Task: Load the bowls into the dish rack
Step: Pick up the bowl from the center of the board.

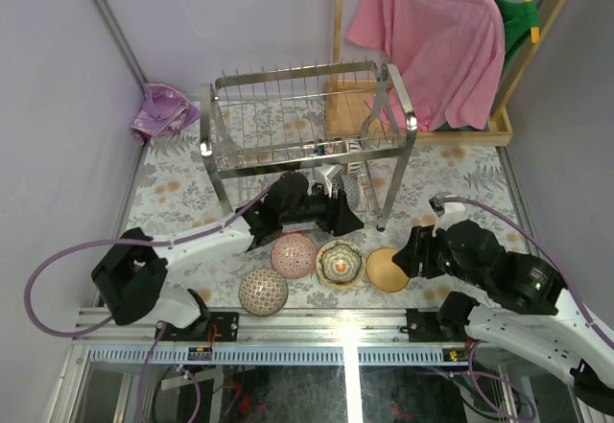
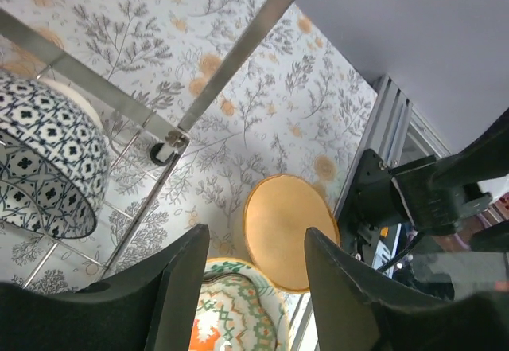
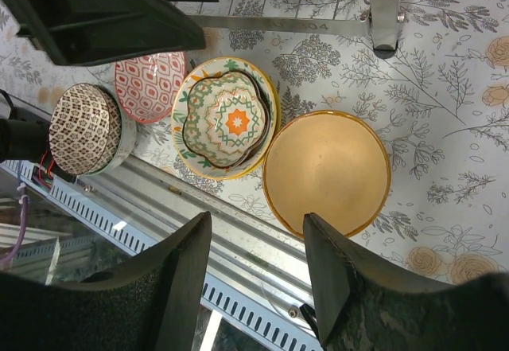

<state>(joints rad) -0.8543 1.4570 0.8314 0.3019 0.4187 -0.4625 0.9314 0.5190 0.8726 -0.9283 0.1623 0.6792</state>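
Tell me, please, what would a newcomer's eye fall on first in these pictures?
The shiny steel dish rack in the middle of the table stands out first, with a blue-and-white bowl already in its lower tier. In front of it, patterned bowls and a plain orange bowl line the table's near edge. A pink shirt hangs at the far right corner.

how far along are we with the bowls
Done: one blue-and-white bowl sits in the dish rack, lower shelf. In hand: nothing; the left gripper is open and empty beside the rack, the right gripper open above the yellow bowl. Left: that one plus the green bowl, pink bowl and brown bowl, all on the table.
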